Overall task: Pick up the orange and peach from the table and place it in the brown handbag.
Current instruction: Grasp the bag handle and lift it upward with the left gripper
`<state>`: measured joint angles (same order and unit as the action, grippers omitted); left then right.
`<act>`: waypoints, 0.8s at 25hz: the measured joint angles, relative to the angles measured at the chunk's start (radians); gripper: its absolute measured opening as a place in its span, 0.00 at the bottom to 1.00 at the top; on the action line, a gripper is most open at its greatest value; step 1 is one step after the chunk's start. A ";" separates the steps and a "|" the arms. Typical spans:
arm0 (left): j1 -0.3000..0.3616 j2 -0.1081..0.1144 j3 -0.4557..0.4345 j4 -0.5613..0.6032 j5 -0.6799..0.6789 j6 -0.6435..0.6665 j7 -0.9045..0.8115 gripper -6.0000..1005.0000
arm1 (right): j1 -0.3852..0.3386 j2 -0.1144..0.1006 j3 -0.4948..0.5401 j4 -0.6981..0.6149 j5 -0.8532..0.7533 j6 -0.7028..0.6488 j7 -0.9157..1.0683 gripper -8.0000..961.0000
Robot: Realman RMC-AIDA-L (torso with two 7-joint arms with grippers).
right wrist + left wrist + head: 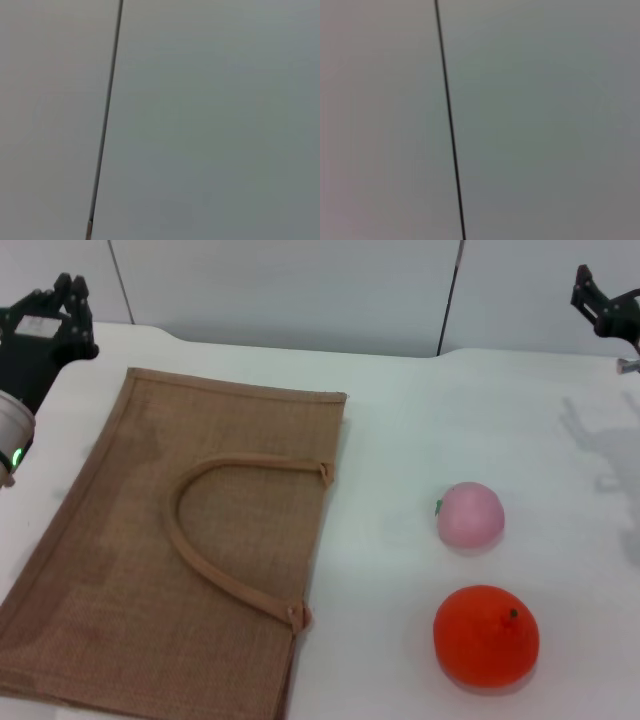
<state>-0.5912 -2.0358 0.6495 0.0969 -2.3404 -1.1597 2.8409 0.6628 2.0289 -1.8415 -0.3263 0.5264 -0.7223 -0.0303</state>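
- Fruit first; the orange (pixel 486 635) sits on the white table (pixel 400 440) near my front edge, and the peach (pixel 470 515) sits just behind it, close but not touching.
- The brown handbag (pixel 170 550) lies flat on my left side, well apart from both fruits; its handle (pixel 235 540) loops over the top.
- My right gripper (pixel 603 302) is up high at the far right corner; my left gripper (pixel 52 315) is up at the far left; the left claw is nearly closed; I cannot tell if the right claw is spread or closed.
- I think my right claw should come down over the orange from above, straddle the widest part, and squeeze softly; round fruit rolls.
- The bag looks flat and closed, so my left claw may need to lift the mouth.
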 joint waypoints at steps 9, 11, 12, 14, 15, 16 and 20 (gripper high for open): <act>0.000 -0.001 -0.001 -0.019 -0.003 0.028 0.000 0.14 | 0.001 0.000 -0.001 0.007 0.002 0.006 0.009 0.91; 0.000 0.000 0.002 -0.019 0.000 0.028 0.000 0.14 | 0.002 -0.001 -0.001 0.007 0.003 0.008 0.009 0.91; 0.000 0.000 0.002 -0.019 0.000 0.028 0.000 0.14 | 0.002 -0.001 -0.001 0.007 0.003 0.008 0.009 0.91; 0.000 0.000 -0.001 -0.019 -0.001 0.028 0.000 0.14 | 0.002 -0.001 -0.001 0.006 0.002 0.009 0.009 0.91; 0.000 0.000 -0.002 -0.019 -0.002 0.028 0.000 0.15 | 0.002 -0.002 -0.001 0.006 0.002 0.010 0.009 0.91; 0.000 0.001 -0.003 -0.019 -0.003 0.028 -0.002 0.15 | 0.003 -0.002 -0.001 0.007 0.002 0.010 0.009 0.91; 0.000 0.004 0.005 -0.019 0.010 0.026 -0.040 0.16 | 0.007 -0.003 -0.001 0.008 0.001 0.011 0.009 0.91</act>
<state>-0.5912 -2.0319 0.6540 0.0781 -2.3301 -1.1333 2.8011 0.6696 2.0262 -1.8423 -0.3182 0.5278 -0.7111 -0.0214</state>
